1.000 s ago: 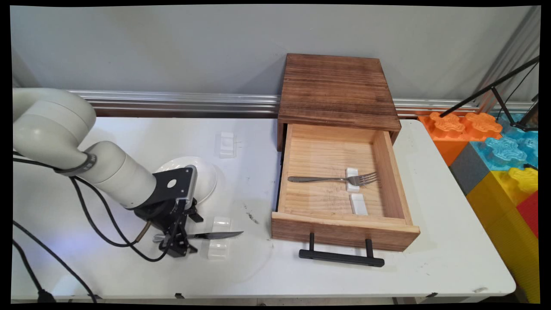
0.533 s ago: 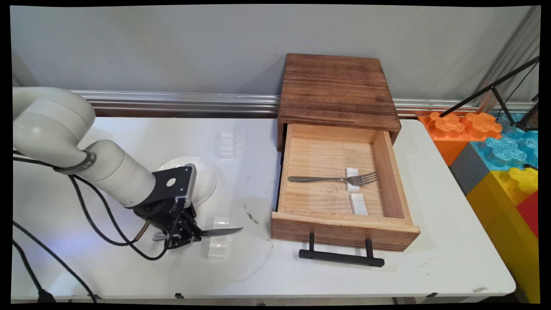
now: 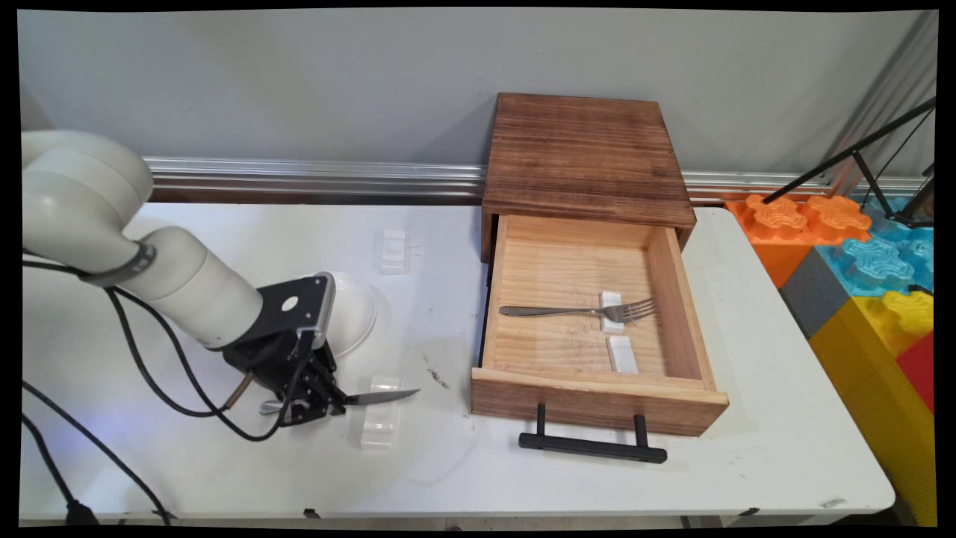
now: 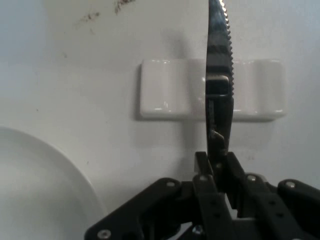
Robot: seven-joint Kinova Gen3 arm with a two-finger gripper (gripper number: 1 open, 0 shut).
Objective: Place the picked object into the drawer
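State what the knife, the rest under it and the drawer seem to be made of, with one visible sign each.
Knife: polished metal, probably steel; its serrated blade mirrors the light.
Rest: glossy white, likely glazed ceramic, perhaps plastic; it shows bright highlights.
Drawer: pale unfinished wood with visible grain.

main overlooks table (image 3: 224, 463); hand close above (shared knife (image 3: 381, 397)).

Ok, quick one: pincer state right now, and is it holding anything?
Pincer: closed on the knife, gripping it at the handle end, blade over the white rest.
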